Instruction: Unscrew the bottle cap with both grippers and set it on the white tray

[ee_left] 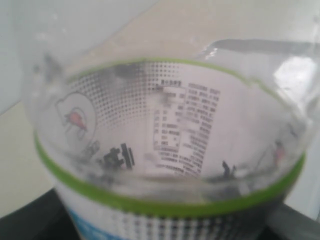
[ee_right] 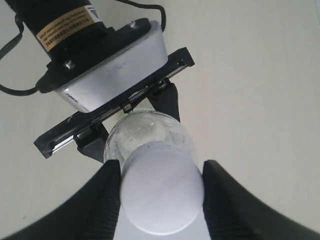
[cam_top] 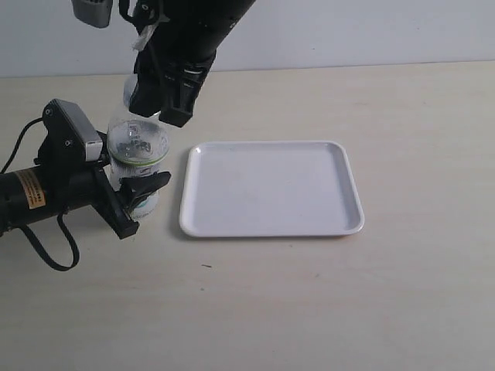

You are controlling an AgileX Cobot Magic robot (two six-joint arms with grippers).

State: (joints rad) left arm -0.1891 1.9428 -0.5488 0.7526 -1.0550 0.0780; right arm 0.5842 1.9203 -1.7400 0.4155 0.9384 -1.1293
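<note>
The clear bottle (cam_top: pixel 138 148) with its white-and-green label stands upright on the table, left of the white tray (cam_top: pixel 271 189). My left gripper (cam_top: pixel 144 203) is shut on the bottle's lower body from the left side. In the left wrist view the bottle (ee_left: pixel 175 130) fills the picture. My right gripper (cam_top: pixel 158 104) comes down from above over the bottle's top. The right wrist view shows its two black fingers (ee_right: pixel 107 200) pressed on either side of the round white bottle cap (ee_right: pixel 162 187), which sits on the bottle's neck. In the exterior view the cap is partly hidden by the gripper.
The light wooden table (cam_top: pixel 348 309) spreads to the front and right of the tray. A black cable (cam_top: pixel 46 251) loops beside the left arm at the left edge. A pale wall runs along the back.
</note>
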